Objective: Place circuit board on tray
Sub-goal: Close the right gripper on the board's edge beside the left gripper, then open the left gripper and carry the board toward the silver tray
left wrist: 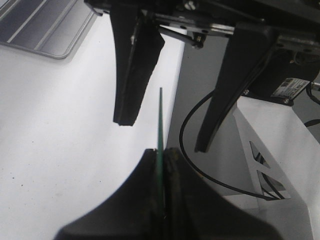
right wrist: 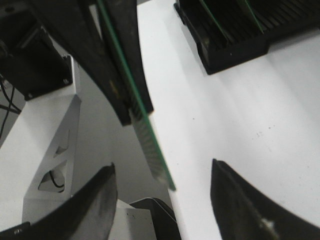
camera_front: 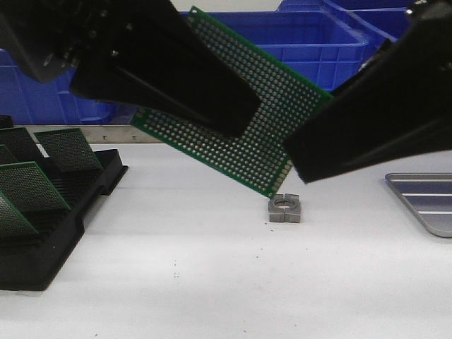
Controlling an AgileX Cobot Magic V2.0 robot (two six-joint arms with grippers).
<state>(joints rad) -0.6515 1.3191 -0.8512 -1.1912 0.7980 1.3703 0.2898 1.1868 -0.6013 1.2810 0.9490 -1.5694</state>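
The left end effector (left wrist: 161,165) is pinching the circuit board (camera_front: 265,134) by 1 edge, holding it tilted in the air above the middle of the white worktop (camera_front: 212,282). The right end effector (right wrist: 162,195) is moving with its fingers partly open on either side of the board's free end, not touching it; this looks like a handover being set up.

The board is looking thin, light and stiff, a green perforated sheet that should not sag when gripped at 1 end. Its faces are probably smooth, so a firm pinch on the flat faces near an edge seems the safest hold, and squeezing across the thin edges would likely let it slip or twist.

The tray (camera_front: 424,201) is lying at the right side of the worktop, well apart from the board, only partly in view. A small metal block (camera_front: 284,209) is sitting on the worktop just below the board's low corner. At the left, a black slotted rack (camera_front: 42,226) is carrying more boards upright. Blue crates (camera_front: 318,42) are lining the far side behind the worktop.
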